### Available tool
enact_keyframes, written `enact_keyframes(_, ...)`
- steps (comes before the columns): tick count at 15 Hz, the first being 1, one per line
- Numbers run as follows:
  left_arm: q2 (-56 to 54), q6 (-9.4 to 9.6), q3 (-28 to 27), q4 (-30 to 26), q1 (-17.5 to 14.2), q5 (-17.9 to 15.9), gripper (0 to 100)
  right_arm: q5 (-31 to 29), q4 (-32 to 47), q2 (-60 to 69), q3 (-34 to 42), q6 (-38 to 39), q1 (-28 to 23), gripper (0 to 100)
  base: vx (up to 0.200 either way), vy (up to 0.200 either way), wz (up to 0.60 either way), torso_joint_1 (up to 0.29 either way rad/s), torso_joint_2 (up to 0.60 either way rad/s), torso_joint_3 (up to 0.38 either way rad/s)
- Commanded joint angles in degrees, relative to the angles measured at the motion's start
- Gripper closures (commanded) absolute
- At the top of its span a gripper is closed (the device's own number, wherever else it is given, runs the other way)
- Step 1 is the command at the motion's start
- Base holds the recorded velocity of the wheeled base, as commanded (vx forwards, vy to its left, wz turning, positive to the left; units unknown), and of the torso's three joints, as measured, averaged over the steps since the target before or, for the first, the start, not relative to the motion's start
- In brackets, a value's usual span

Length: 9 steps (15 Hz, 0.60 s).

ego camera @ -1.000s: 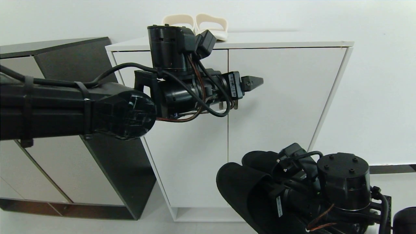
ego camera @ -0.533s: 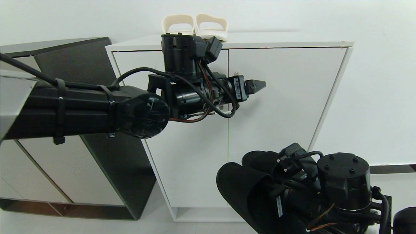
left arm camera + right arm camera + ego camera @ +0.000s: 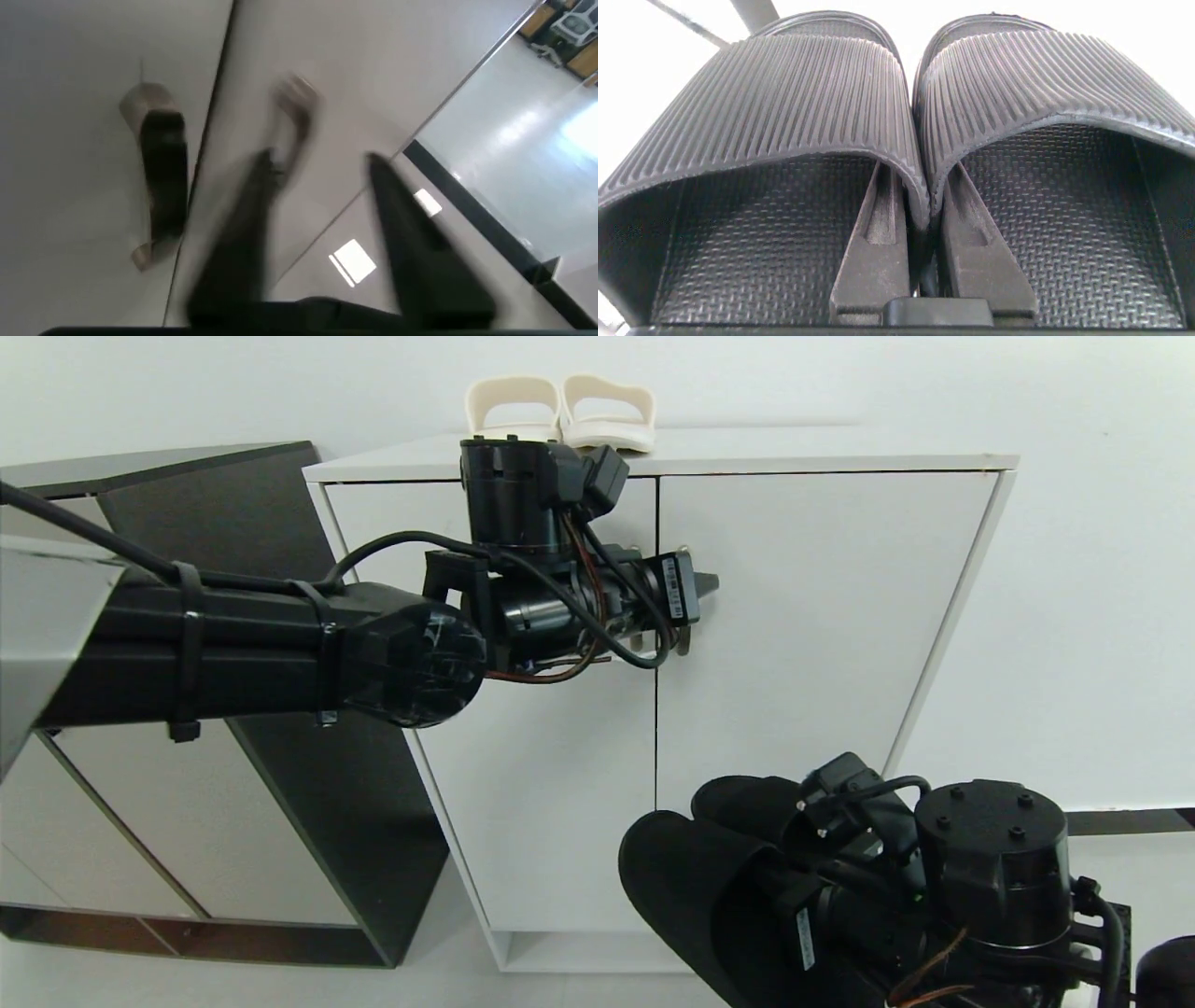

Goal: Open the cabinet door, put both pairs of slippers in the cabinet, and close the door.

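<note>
A white two-door cabinet [image 3: 812, 616] stands ahead with both doors shut or nearly so. A pair of white slippers [image 3: 560, 409] rests on its top. My left gripper [image 3: 708, 584] is up against the doors' middle seam, by the small metal handles [image 3: 685, 640]. In the left wrist view its fingers [image 3: 411, 233] stand open, with the right door's handle [image 3: 295, 101] just beyond the gap and the other handle [image 3: 159, 191] off to one side. Low in front of the cabinet, my right gripper [image 3: 924, 247] is shut on the touching inner walls of a pair of black slippers [image 3: 705, 873].
A dark-framed cabinet [image 3: 280, 784] with pale panels stands to the left of the white one. White wall runs behind and to the right. The floor [image 3: 579, 989] below is pale.
My left gripper has drawn back to the left and closer to the door handles. The right arm with the black slippers has hardly shifted.
</note>
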<state>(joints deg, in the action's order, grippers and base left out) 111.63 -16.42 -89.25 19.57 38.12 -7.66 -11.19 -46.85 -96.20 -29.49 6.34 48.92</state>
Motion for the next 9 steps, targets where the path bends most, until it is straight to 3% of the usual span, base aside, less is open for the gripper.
enact_keyframes(1, -0.36, -0.01, 0.21, 0.03, 0.29, -0.25, 100, 1.79, 0.09, 1.98, 1.36, -0.01, 1.18, 100, 0.000, 0.000, 0.00, 0.000, 0.00, 0.000)
enact_keyframes(4, -1.68, -0.01, 1.97, 0.12, 0.99, -0.25, 100, 6.44, 0.09, 4.35, 3.30, -0.10, 1.18, 100, 0.000, 0.000, 0.00, 0.000, 0.00, 0.000)
enact_keyframes(9, -9.59, -0.01, 13.57, 2.76, 4.16, -0.34, 100, 14.97, -0.70, 8.22, 8.66, -6.78, 2.76, 100, 0.000, 0.000, 0.00, 0.000, 0.00, 0.000)
